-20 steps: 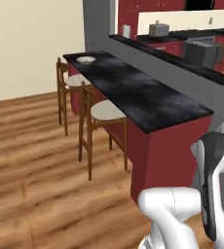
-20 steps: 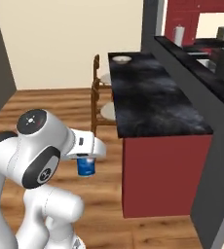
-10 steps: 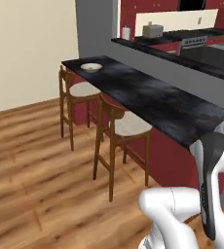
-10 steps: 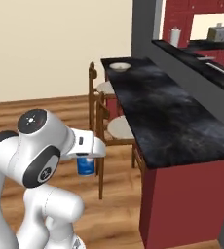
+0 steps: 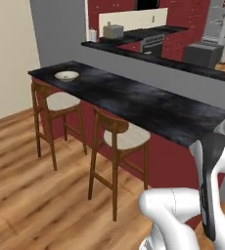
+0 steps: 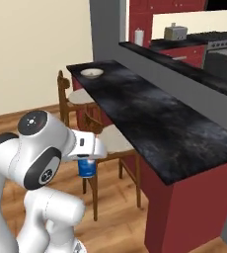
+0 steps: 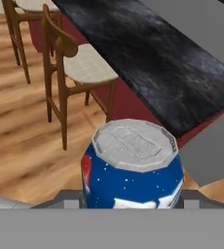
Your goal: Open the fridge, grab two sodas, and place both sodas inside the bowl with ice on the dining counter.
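A blue soda can (image 7: 132, 160) with a silver top sits between my fingers, and my gripper (image 7: 131, 200) is shut on it. From the right base, the same soda can (image 6: 87, 168) hangs under my hand beside the arm, low in front of the stools. The bowl (image 5: 66, 75) is small and pale and stands at the far left end of the black dining counter (image 5: 134, 100); it also appears as the bowl (image 6: 92, 72) on the dining counter (image 6: 150, 118). What lies in it is too small to tell. The light grey fridge (image 5: 221, 22) stands far back on the right.
Two wooden stools (image 5: 119, 136) (image 5: 56, 100) with pale seats stand against the counter's red base; the nearer stool (image 7: 84, 63) is just ahead of the can. A higher black ledge (image 5: 153, 56) runs behind the counter. Wood floor lies open to the left.
The whole picture has shifted, so the base has driven: the counter is now seen from farther along and more side-on. The can stays in my grip.
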Controlling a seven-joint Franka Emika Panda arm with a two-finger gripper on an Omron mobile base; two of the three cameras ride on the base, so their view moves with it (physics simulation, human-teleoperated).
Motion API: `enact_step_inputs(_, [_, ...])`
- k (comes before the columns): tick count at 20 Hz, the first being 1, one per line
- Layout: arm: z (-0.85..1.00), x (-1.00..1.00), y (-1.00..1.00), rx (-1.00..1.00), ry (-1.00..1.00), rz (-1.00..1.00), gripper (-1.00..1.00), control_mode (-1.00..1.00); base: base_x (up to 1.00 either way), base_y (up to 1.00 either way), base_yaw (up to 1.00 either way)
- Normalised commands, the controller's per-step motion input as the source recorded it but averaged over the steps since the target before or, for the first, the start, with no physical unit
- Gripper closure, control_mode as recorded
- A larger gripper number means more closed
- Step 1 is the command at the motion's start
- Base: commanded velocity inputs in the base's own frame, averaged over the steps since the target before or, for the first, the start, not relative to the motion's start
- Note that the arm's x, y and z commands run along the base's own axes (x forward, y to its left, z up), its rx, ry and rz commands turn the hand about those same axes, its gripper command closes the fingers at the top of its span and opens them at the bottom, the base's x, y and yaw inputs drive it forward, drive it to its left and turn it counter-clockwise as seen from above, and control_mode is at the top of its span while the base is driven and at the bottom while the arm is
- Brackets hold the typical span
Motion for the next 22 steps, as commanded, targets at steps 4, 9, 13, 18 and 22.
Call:
enact_step_inputs(4, [0.0,0.0,0.0,0.0,0.0,0.0,1.0,1.0,0.43,0.85,-0.41])
enact_step_inputs(9, [0.0,0.0,0.0,0.0,0.0,0.0,1.0,1.0,0.42,0.93,-0.38])
enact_step_inputs(13, [0.0,0.0,0.0,0.0,0.0,0.0,1.0,1.0,0.42,0.92,-0.39])
enact_step_inputs(18, [0.0,0.0,0.0,0.0,0.0,0.0,1.0,1.0,0.39,0.91,-0.38])
enact_step_inputs(22, [0.0,0.0,0.0,0.0,0.0,0.0,1.0,1.0,0.35,0.96,-0.36])
